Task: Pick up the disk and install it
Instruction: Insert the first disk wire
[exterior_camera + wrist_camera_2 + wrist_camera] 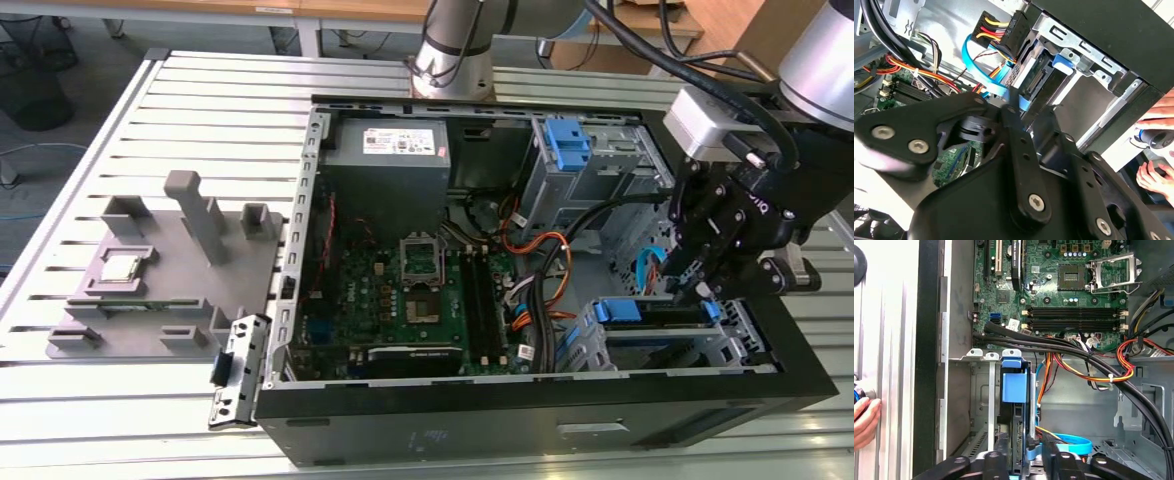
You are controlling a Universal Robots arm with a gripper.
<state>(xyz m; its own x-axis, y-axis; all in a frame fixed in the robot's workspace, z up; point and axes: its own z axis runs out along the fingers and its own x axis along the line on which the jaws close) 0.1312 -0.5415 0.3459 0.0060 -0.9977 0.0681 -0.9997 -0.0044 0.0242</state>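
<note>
Claw [1023, 457] narrow, astride the disk [1016, 427] edge-on in its tight bay, cables [1074, 375] just beside.

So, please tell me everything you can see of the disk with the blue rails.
The disk stands on edge inside the metal drive cage at the case's front corner, at the exterior view's right. Its blue plastic carrier, with a tab at the end, runs along its edges; a dark connector edge shows in the second wrist view. It looks seated between the cage walls. The end effector sits directly at its end, fingers either side; whether they touch it is unclear.
</note>
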